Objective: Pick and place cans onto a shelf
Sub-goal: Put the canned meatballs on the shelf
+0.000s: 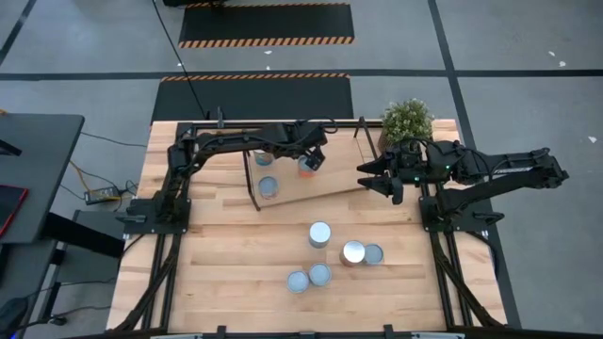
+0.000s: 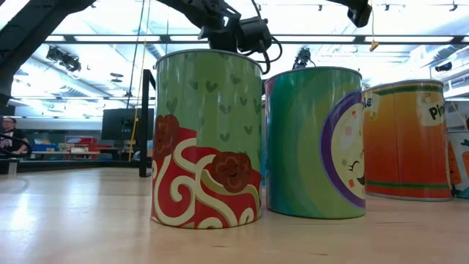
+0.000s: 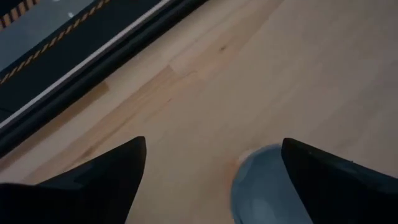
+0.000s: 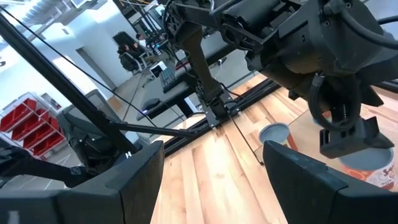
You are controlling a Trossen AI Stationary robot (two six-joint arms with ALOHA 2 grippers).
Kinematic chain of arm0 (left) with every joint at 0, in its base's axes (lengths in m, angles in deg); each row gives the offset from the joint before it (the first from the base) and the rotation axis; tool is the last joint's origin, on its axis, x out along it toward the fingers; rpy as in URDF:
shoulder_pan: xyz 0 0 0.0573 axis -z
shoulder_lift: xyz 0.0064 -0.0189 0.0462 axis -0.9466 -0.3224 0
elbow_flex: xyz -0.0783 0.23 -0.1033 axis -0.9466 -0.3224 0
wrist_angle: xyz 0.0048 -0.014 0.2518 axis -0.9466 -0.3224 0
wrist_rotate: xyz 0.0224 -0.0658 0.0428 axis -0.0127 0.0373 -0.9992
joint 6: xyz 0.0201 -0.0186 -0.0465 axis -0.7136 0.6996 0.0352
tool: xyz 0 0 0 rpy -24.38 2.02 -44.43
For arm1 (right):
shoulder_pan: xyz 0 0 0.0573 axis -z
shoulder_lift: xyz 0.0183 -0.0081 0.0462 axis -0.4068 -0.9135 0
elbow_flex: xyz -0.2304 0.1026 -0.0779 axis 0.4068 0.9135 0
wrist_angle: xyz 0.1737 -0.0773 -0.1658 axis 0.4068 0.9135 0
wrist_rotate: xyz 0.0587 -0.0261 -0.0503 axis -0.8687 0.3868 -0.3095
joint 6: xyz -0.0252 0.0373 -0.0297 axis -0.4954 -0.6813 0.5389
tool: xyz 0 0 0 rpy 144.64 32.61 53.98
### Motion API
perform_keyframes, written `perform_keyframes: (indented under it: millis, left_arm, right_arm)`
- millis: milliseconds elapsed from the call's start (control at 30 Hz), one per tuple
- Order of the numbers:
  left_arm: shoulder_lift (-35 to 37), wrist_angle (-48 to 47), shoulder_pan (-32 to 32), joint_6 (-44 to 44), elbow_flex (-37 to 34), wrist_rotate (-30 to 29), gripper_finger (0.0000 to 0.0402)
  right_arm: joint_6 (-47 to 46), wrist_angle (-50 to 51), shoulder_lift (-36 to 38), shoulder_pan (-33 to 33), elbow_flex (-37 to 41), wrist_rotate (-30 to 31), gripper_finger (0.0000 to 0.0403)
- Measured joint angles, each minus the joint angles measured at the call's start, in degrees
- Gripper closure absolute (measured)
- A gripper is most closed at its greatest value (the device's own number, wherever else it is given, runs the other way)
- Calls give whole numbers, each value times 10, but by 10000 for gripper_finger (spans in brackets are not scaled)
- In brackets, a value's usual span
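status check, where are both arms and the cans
Left gripper open over orange can on shelf. Right gripper empty, at shelf's right end. Five cans on table.

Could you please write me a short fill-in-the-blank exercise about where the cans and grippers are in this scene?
1. The left gripper hovers with open jaws over the ____.
2. On the bare tabletop in front of the shelf stand ____ cans.
3. The right gripper holds ____.
4. The potted plant stands at the table's far ____ corner.

Missing words: shelf; five; nothing; right

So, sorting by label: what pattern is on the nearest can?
Green with hearts above red-and-cream swirls; low view.
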Motion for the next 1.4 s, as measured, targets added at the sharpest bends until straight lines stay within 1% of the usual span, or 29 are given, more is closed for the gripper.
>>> perform_keyframes:
  millis: [167,300,367,433,567,667,800,1000,1100,1200,1333,1400]
  left_arm:
    - [0,18,8,-36,0,4,22]
    - [-6,44,23,-98,1,4,22]
    - [-9,41,32,-127,0,6,22]
    - [-15,52,39,-149,1,15,22]
    - [-17,42,44,-156,0,59,22]
    - [-17,27,43,-173,0,74,22]
    - [-14,-15,42,-196,0,75,22]
    - [-12,-50,44,-238,1,74,22]
    - [-12,-66,46,-255,15,77,22]
    - [-12,-57,47,-257,42,69,22]
    - [-12,-58,34,-252,74,19,22]
    - [-11,-53,21,-232,80,-2,22]
  right_arm:
    - [2,0,0,0,0,0,121]
    - [2,0,0,0,0,0,121]
    - [1,-1,0,0,0,0,121]
    - [-1,-1,0,0,0,0,121]
    - [-3,-4,0,0,0,0,121]
    - [-3,-5,0,0,0,0,121]
    - [-3,-5,0,0,0,-3,121]
    - [-3,-5,0,0,0,-4,121]
    - [-3,-5,0,0,0,-4,121]
    - [-3,-5,0,0,0,-4,121]
    - [-2,-4,0,0,0,-4,121]
    - [-2,-5,0,0,0,-4,121]
